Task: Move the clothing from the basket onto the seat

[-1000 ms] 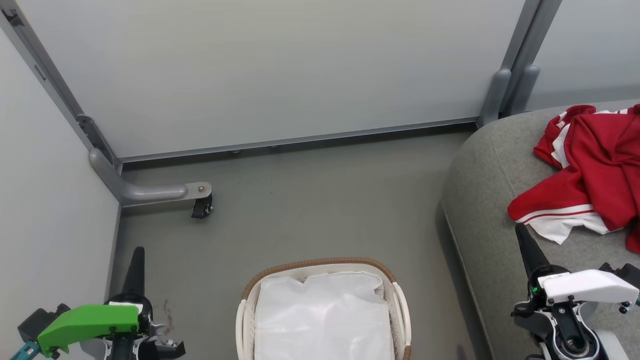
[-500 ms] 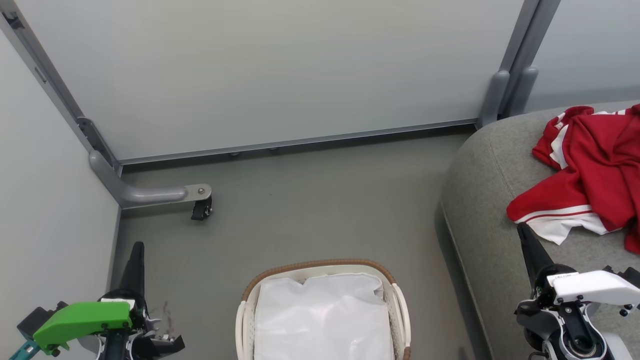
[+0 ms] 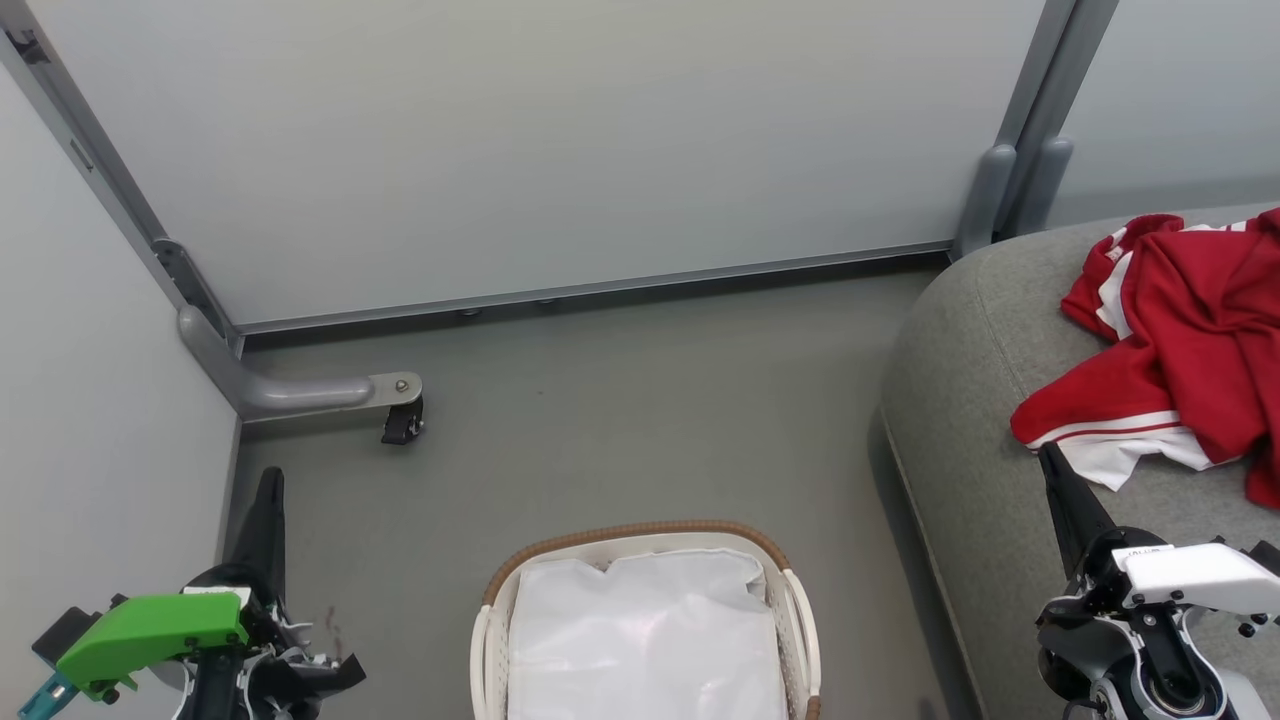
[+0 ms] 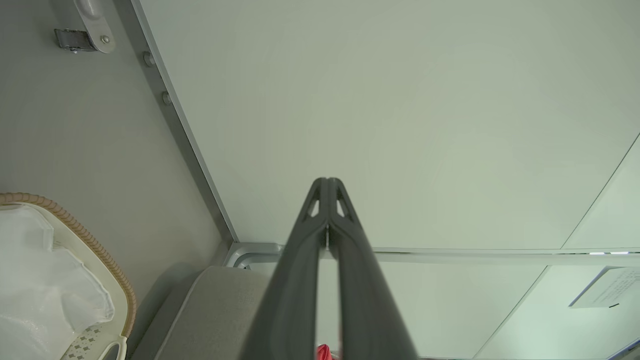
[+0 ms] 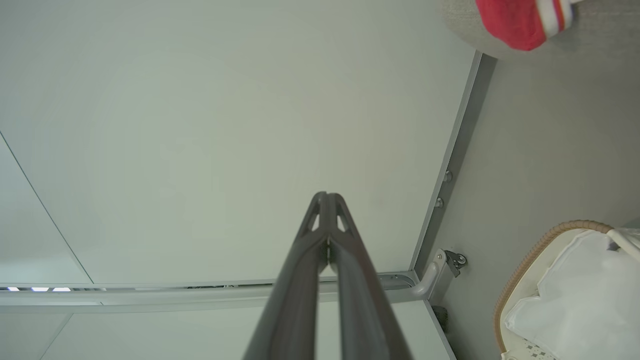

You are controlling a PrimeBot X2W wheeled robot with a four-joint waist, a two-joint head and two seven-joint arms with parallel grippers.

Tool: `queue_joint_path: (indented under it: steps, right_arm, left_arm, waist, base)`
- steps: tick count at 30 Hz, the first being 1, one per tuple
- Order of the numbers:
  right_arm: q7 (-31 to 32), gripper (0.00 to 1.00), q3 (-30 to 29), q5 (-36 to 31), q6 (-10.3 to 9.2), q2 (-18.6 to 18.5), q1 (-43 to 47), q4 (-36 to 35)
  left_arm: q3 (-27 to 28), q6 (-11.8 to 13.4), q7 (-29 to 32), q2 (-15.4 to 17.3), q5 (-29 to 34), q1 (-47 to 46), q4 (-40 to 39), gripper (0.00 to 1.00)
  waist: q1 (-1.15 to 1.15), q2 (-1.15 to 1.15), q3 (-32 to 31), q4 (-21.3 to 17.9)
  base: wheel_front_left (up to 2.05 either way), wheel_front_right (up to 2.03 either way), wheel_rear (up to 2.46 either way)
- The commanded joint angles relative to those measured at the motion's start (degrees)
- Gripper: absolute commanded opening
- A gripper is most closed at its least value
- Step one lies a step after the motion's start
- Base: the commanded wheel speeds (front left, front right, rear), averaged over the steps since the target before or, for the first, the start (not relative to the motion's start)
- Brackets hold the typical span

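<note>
One brown-rimmed white plastic basket (image 3: 640,530) stands by one grey fabric seat (image 3: 960,420) bearing red-and-white clothing (image 3: 1190,330). The left gripper (image 3: 270,477) and right gripper (image 3: 1046,454) are pinched closed, empty.

The grey floor (image 3: 620,400) spread across the middle of the frame, with the white basket (image 3: 640,527) standing on it at bottom centre and a grey partition foot (image 3: 300,392) at mid left. At the right edge, the grey seat (image 3: 960,400) carried the crumpled red-and-white clothing (image 3: 1190,330) at upper right.
</note>
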Motion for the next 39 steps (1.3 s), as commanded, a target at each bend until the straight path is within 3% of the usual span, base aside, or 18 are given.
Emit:
queue_joint_path:
  steps: [1, 39]
  right_arm:
    - [0.4, 0.0, -0.2, 1.0, -0.04, -0.4, 0.7, -0.3]
    - [0.4, 0.0, -0.2, 0.8, -0.04, -0.4, 0.6, -0.3]
  left_arm:
    - [0.2, -0.3, 0.3, 0.4, -0.9, -0.7, -0.2, 0.0]
    - [0.2, -0.3, 0.3, 0.4, -0.8, -0.7, -0.2, 0.0]
  waist:
    - [0.0, 0.0, 0.0, 0.0]
    - [0.0, 0.0, 0.0, 0.0]
  base:
    - [0.0, 0.0, 0.0]
    - [0.0, 0.0, 0.0]
